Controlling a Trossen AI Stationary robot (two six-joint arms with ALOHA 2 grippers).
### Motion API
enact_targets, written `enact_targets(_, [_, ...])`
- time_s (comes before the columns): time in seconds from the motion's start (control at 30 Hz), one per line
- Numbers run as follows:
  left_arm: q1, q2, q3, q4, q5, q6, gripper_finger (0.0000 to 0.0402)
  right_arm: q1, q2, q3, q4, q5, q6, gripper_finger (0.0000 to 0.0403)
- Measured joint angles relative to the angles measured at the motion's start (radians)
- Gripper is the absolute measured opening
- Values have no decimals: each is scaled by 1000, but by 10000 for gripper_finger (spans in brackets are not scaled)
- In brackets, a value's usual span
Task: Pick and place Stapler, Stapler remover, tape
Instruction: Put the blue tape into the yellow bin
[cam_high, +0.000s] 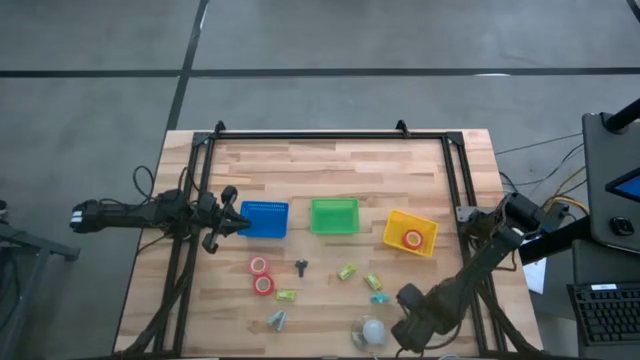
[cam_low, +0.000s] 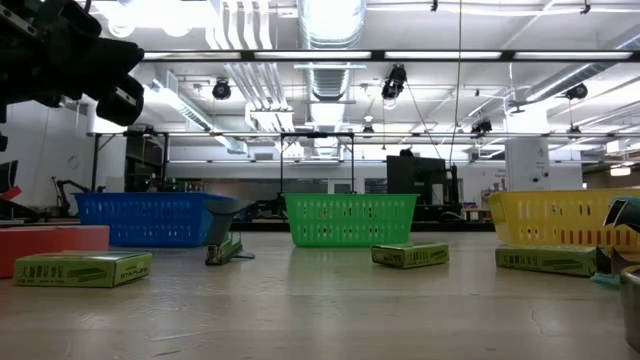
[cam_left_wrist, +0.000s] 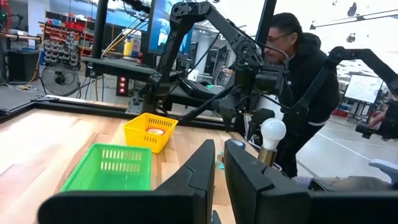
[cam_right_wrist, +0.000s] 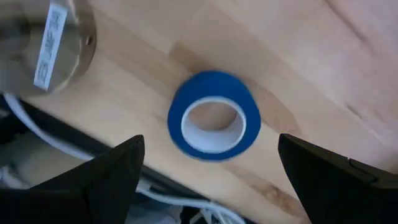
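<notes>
Right hand (cam_right_wrist: 208, 168) wide open, empty, hovers over blue tape (cam_right_wrist: 213, 116) flat on bench (cam_right_wrist: 323, 56) near front edge. Centre fingers astride ring, drop straight, close gently. Left hand (cam_left_wrist: 219, 155) nearly shut, empty, by blue basket (cam_high: 265, 218).

The left arm is stretched in from the worktop's left side, and its end effector (cam_high: 237, 222) is held raised with the fingers (cam_left_wrist: 193, 177) nearly closed, apparently on nothing. The right arm is bent down at the near right edge, its end effector (cam_right_wrist: 211, 168) spread wide.
</notes>
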Motion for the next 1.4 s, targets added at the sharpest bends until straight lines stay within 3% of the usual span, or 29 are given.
enact_targets(0.8, [0,0,0,-10,0,0,42,24,111,-6,30,37,-126,363])
enact_targets(1.2, [0,0,0,-17,0,0,42,23,133,-2,29,25,-164,287])
enact_targets(1.4, [0,0,0,-17,0,0,42,19,94,-2,-18,27,-171,278])
